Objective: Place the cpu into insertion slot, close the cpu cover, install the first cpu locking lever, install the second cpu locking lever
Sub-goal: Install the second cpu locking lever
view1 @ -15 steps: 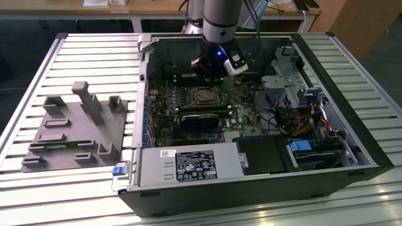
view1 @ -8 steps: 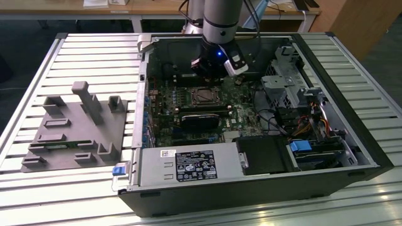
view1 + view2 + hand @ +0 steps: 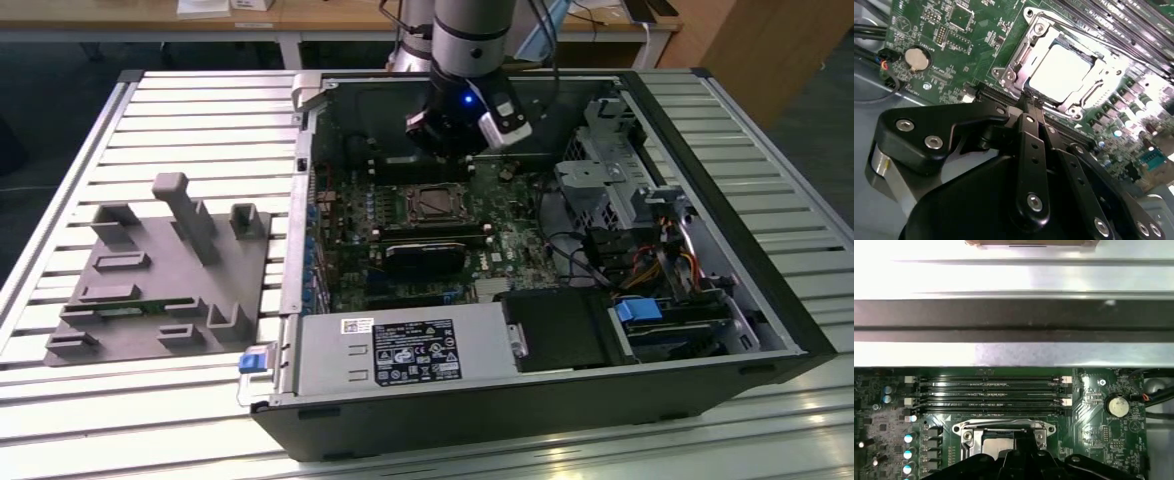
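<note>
The cpu (image 3: 1061,75) lies flat in the insertion slot (image 3: 434,204), its pale metal face showing. The grey cpu cover (image 3: 1019,62) is down around it, framing the chip. A thin wire lever (image 3: 1079,32) runs along one side of the cover. My gripper (image 3: 1031,103) hangs just beside the socket's edge, its black fingers pressed together with nothing seen between them. In the first wrist view the cover (image 3: 966,430) and the cpu (image 3: 994,444) sit just beyond the gripper (image 3: 1021,442). In the exterior view the gripper (image 3: 451,158) hovers over the board right behind the socket.
A black heatsink block (image 3: 424,258) sits in front of the socket. Long memory slots (image 3: 989,395) and the case wall (image 3: 1014,315) lie beyond it. A coin battery (image 3: 918,59) and cables (image 3: 594,255) are nearby. A grey fixture tray (image 3: 160,270) lies on the exterior view's left.
</note>
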Motion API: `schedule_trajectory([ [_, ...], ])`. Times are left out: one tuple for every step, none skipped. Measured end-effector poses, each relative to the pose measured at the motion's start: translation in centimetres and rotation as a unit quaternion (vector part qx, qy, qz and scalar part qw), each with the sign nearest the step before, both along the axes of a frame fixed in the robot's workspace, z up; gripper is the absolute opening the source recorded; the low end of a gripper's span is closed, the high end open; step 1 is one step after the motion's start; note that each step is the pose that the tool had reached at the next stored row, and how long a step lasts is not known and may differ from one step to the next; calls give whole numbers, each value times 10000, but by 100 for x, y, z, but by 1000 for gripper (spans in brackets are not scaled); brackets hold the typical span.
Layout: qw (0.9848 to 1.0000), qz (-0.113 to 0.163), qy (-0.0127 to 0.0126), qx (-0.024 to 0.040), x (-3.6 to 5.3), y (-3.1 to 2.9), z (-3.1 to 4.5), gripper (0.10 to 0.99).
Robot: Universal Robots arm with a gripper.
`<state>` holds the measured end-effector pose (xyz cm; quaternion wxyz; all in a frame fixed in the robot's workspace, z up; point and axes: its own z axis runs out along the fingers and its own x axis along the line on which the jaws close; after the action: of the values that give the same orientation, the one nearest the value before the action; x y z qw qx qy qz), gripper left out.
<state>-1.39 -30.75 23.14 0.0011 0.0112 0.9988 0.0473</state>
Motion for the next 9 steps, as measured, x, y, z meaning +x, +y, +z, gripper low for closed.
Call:
schedule_trajectory([
  [10000,0,0,0,0,-1,12,106],
  [10000,1,-1,1,0,-4,14,106],
  [10000,1,-1,2,0,-13,14,106],
  [10000,0,-1,1,0,-27,14,106],
  [10000,0,0,0,0,-45,14,106],
  [10000,0,-1,1,0,-63,14,106],
  [10000,0,-1,1,0,-85,14,106],
  [10000,0,-1,1,0,-110,13,106],
  [10000,0,0,0,0,-138,13,106],
])
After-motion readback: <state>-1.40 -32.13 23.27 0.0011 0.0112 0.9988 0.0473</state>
